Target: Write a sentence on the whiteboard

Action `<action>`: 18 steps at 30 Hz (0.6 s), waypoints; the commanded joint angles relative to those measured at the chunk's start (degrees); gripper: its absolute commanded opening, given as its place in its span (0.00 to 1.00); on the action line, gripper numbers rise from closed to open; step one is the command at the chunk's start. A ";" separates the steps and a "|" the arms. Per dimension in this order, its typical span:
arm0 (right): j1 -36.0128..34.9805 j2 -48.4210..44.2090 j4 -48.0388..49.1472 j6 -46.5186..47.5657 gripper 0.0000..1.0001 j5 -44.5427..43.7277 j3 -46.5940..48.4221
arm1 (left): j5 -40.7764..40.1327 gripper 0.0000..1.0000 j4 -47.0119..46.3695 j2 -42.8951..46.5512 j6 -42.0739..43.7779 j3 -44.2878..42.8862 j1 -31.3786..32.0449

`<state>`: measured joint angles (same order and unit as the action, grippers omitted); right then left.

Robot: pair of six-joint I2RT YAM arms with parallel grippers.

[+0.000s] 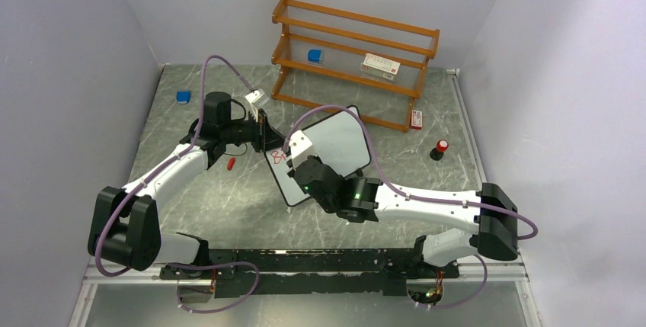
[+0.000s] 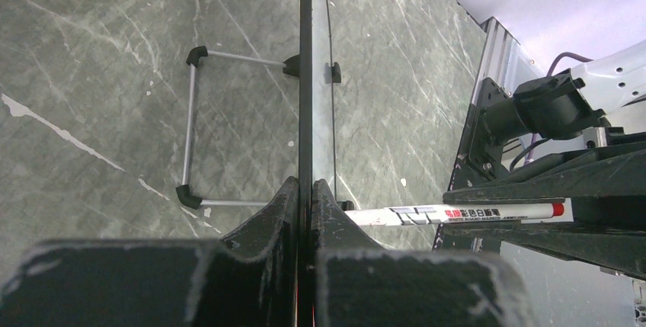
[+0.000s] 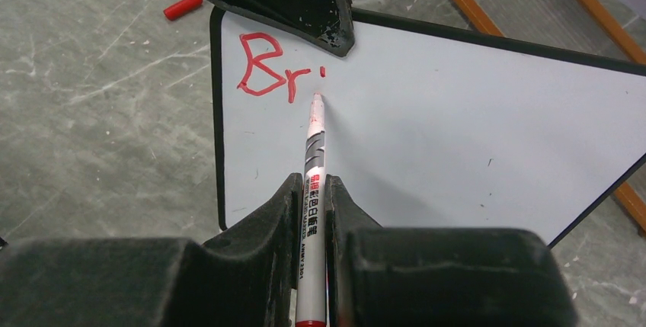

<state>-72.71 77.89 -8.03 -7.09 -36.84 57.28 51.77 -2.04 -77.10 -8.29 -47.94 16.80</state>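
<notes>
The whiteboard (image 1: 335,144) stands tilted on the table, black-framed, with red letters "Br" and a dot (image 3: 267,72) near its top left corner. My left gripper (image 2: 306,190) is shut on the whiteboard's edge (image 2: 305,75), seen edge-on in the left wrist view; it holds the board's left end (image 1: 263,133). My right gripper (image 3: 311,186) is shut on a white marker (image 3: 314,190) with a red end. The marker's tip (image 3: 317,98) touches the board just below the dot. The same marker (image 2: 457,213) shows in the left wrist view.
A red marker cap (image 1: 230,163) lies on the table left of the board. Behind stands a wooden shelf (image 1: 354,60) holding a blue item (image 1: 315,56) and a white box (image 1: 380,65). Another blue item (image 1: 183,96) lies far left; a red-topped object (image 1: 439,149) right.
</notes>
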 commanded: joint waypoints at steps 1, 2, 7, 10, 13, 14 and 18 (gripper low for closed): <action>0.23 0.60 1.41 -0.64 0.00 -0.67 0.83 | 1.14 0.05 -0.83 1.35 2.32 0.04 -0.27; 0.27 0.66 1.58 -0.71 0.00 -0.90 0.82 | 1.13 0.05 -0.83 1.42 2.24 0.04 -0.27; 0.35 0.60 2.35 -0.65 0.00 -2.14 0.64 | 1.22 0.05 -0.94 1.43 2.23 0.04 -0.27; 0.30 0.90 2.62 -0.64 0.00 -2.49 0.81 | 1.18 0.05 -0.88 1.43 2.23 0.04 -0.27; 0.35 1.12 2.93 -0.55 0.00 -2.38 0.90 | 1.26 0.05 -0.86 1.43 2.25 0.04 -0.26; 0.33 1.24 2.81 -0.55 0.00 -2.31 0.97 | 1.26 0.05 -0.83 1.43 2.35 0.04 -0.28; 0.31 1.86 2.36 -0.64 0.00 -2.21 1.25 | 1.21 0.05 -0.77 1.43 2.38 0.04 -0.23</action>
<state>-72.71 78.81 -6.79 -7.14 -37.98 57.28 51.77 -1.96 -77.03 -8.19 -47.94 16.80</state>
